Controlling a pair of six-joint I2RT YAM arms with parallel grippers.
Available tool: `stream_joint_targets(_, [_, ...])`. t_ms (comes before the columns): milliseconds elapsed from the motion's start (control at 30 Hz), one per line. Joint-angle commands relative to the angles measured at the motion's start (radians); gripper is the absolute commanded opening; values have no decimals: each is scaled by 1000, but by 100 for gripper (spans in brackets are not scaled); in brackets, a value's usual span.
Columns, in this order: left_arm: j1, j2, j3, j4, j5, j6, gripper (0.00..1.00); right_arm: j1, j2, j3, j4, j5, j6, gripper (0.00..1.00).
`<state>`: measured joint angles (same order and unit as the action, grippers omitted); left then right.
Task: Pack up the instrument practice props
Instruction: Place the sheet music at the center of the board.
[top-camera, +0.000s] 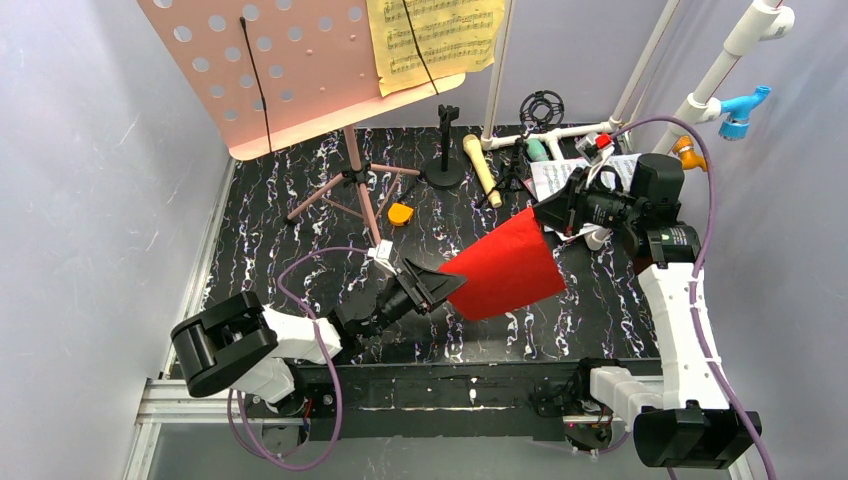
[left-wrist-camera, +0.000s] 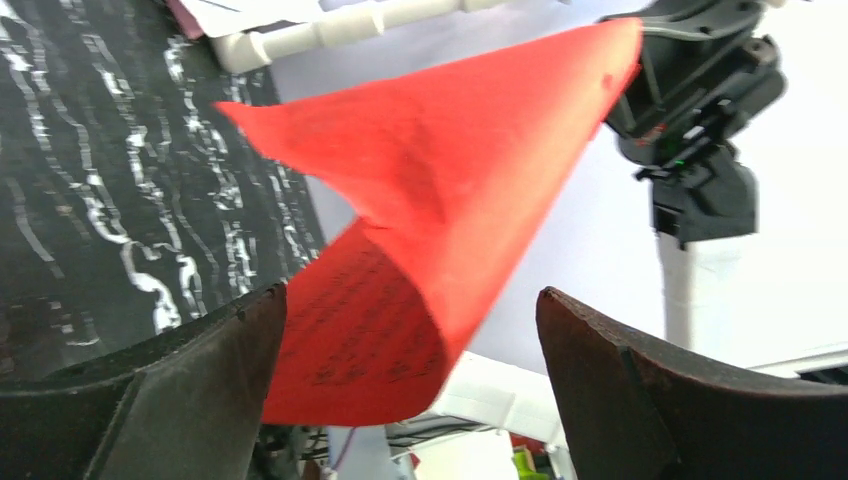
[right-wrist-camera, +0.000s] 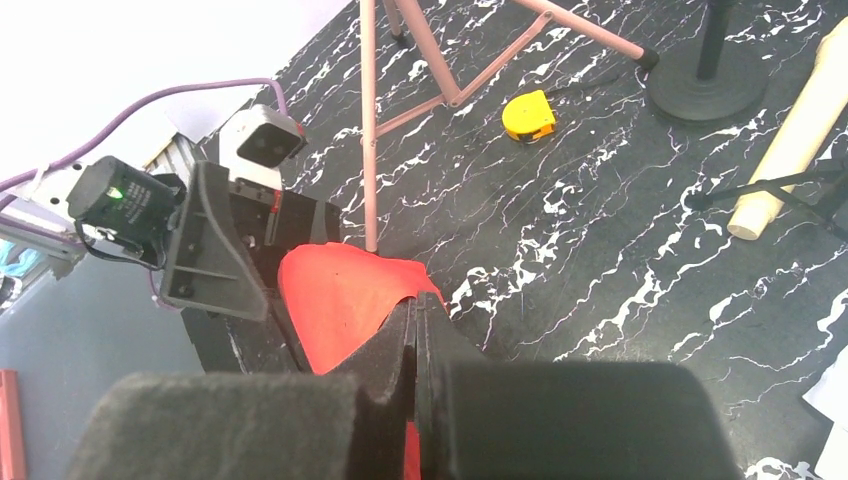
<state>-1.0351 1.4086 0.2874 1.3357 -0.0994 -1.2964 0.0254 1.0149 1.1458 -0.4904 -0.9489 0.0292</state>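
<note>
The red sheet (top-camera: 505, 268) hangs curled over the middle of the table. My right claw (top-camera: 545, 215) is clamped tight on its right corner. My left claw (top-camera: 440, 286) gapes wide at the sheet's other end, with the paper's edge between the fingers; I cannot tell whether it touches them. Below is the table (top-camera: 260, 240), black with white veins. At its back stands the pink board (top-camera: 270, 70) on its tripod, a yellow sheet (top-camera: 435, 40) on it, and a beige mic (top-camera: 482, 170) lies flat nearby. Pale grey walls (top-camera: 90, 200) close in on the left, back and right. A white pipe frame (top-camera: 720, 70) rises at the right rear.
</note>
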Motion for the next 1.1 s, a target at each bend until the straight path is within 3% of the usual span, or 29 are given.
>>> stream_joint_targets(0, [4, -41, 15, 82, 55, -38, 89, -7, -9, -22, 48, -9, 2, 1])
stream_joint_targets(233, [4, -43, -8, 80, 66, -145, 40, -7, -7, -51, 51, 20, -42, 1])
stream_joint_targets(300, [4, -37, -8, 80, 67, -176, 20, -7, -7, -52, 35, 19, -87, 1])
stream_joint_targets(333, [4, -34, -8, 81, 66, -194, 5, -7, -9, -56, 23, 19, -106, 1])
stream_joint_targets(367, [6, -31, -9, 79, 66, -213, 0, -6, -10, -57, 6, 20, -133, 1])
stream_joint_targets(433, [8, -24, -17, 80, 59, -270, 0, -5, -13, -58, -39, 23, -210, 1])
stream_joint_targets(467, [11, -21, -24, 81, 55, -305, 0, -5, -15, -58, -68, 31, -277, 7])
stream_joint_targets(533, [15, -21, -50, 83, 26, -404, 0, -4, -18, -57, -137, 52, -411, 28])
stream_joint_targets(633, [21, -58, -96, 79, -28, -467, 0, -5, -25, -58, -223, 129, -598, 69])
stream_joint_targets(733, [40, -141, -139, 6, -77, -490, 0, -5, -37, -50, -265, 188, -713, 93])
stream_joint_targets(833, [62, -289, -142, -232, -83, -459, 0, -5, -53, -32, -285, 192, -779, 98])
stream_joint_targets(900, [82, -426, -95, -479, -50, -332, 0, -4, -58, -22, -289, 176, -786, 98])
stream_joint_targets(1067, [102, -593, 195, -1012, 75, 319, 0, -4, -46, 18, -328, 116, -763, 98])
